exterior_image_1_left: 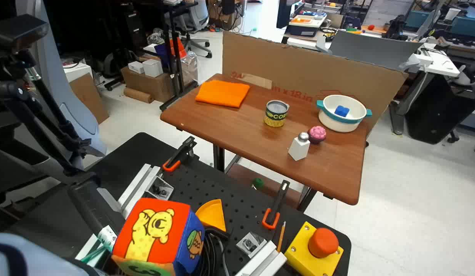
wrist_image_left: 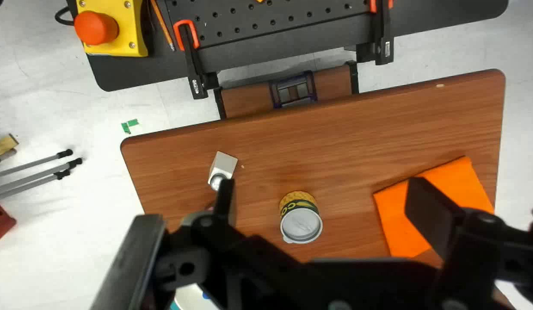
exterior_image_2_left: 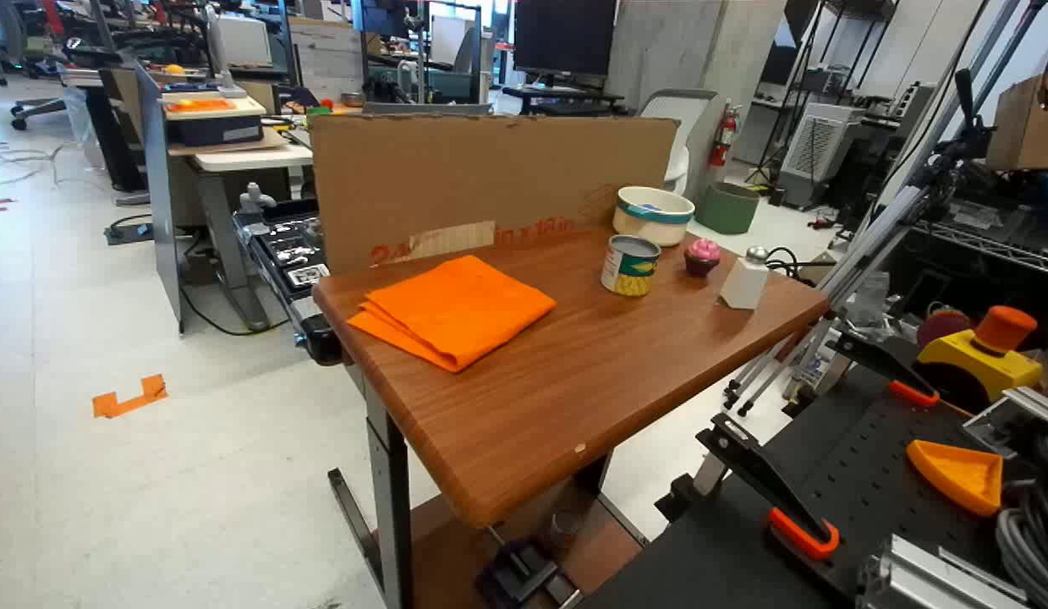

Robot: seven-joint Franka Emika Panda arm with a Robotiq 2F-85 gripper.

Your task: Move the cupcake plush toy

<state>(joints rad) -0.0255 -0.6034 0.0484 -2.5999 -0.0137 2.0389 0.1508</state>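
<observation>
The cupcake plush toy (exterior_image_1_left: 317, 133) has a pink top and a dark base. It stands upright on the brown table (exterior_image_1_left: 237, 126), between the white shaker-like bottle and the bowl; it also shows in an exterior view (exterior_image_2_left: 702, 256). In the wrist view it is almost wholly hidden behind a gripper finger. My gripper (wrist_image_left: 321, 189) is open, with its fingers wide apart and nothing between them touching. It is high above the table, with the corn can showing below in the gap. The gripper is out of view in both exterior views.
The white bottle (exterior_image_1_left: 299, 146) stands close beside the cupcake. A white-and-teal bowl (exterior_image_1_left: 339, 124) holds a blue piece. A corn can (exterior_image_1_left: 276, 114) stands mid-table, and an orange cloth (exterior_image_1_left: 223, 93) lies at one end. A cardboard panel (exterior_image_1_left: 298, 73) stands along the back edge.
</observation>
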